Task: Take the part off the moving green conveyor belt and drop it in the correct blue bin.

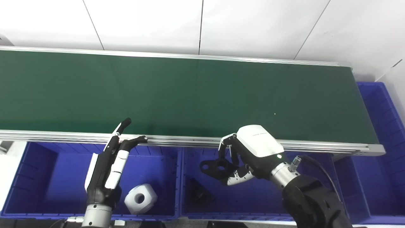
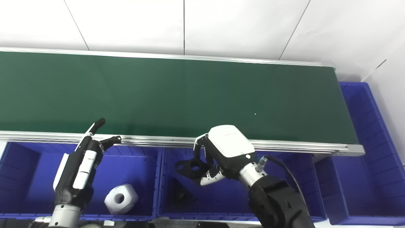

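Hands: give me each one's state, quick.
Left hand: open, holding nothing.
Right hand: shut on the black plastic bracket part.

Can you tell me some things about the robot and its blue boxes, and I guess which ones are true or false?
1. The right hand holds a black part. True.
2. The white part rides on the green belt. False: it lies in the left blue bin.
3. The left hand holds nothing. True.
4. The black part is held over the left blue bin. False: it is over the middle blue bin.
5. Another dark part lies in the middle blue bin. True.
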You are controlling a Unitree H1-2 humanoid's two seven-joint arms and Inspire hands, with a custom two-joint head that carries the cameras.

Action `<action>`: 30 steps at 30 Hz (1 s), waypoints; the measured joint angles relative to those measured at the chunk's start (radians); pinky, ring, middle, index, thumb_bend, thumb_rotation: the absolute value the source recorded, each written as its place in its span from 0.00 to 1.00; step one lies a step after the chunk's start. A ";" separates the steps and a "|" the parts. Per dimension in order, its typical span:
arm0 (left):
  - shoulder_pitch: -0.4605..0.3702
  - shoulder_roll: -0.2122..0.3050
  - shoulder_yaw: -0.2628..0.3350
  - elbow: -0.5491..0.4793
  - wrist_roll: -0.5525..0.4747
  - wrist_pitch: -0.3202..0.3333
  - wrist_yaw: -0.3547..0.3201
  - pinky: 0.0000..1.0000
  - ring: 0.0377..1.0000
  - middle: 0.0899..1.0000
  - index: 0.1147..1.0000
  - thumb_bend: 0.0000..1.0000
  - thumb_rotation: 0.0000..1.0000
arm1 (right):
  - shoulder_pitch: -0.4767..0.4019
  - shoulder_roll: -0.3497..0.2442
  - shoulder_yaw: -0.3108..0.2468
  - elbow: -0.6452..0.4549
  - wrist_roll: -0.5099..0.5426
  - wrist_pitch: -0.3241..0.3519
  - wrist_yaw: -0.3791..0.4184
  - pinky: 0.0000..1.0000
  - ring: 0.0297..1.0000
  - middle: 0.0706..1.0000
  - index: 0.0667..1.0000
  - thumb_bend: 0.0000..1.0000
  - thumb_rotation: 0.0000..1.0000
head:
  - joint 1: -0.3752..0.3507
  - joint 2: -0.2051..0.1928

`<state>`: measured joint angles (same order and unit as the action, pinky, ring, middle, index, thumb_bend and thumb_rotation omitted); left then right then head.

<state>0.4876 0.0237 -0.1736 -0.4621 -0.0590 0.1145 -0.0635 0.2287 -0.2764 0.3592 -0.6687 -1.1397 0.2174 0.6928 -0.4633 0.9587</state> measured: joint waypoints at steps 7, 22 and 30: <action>0.002 -0.007 -0.001 -0.012 0.000 0.009 0.000 0.87 0.73 0.58 0.89 0.51 0.78 | -0.009 -0.023 0.003 0.019 -0.117 -0.056 0.015 0.22 0.29 0.41 0.46 0.51 0.17 | 0.017 -0.002; 0.002 -0.010 -0.005 -0.006 0.002 0.009 0.000 0.85 0.72 0.57 0.88 0.53 0.77 | -0.009 -0.012 -0.006 0.019 -0.178 -0.104 0.050 0.42 0.51 0.59 0.66 1.00 0.61 | 0.026 -0.009; 0.000 -0.010 -0.005 0.001 0.003 0.009 0.000 0.84 0.71 0.57 0.88 0.54 0.77 | -0.008 -0.004 -0.019 0.019 -0.157 -0.107 0.051 0.42 0.50 0.58 0.66 1.00 0.61 | 0.026 -0.012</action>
<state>0.4874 0.0140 -0.1790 -0.4607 -0.0565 0.1239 -0.0637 0.2204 -0.2800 0.3401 -0.6500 -1.2968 0.1109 0.7437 -0.4372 0.9465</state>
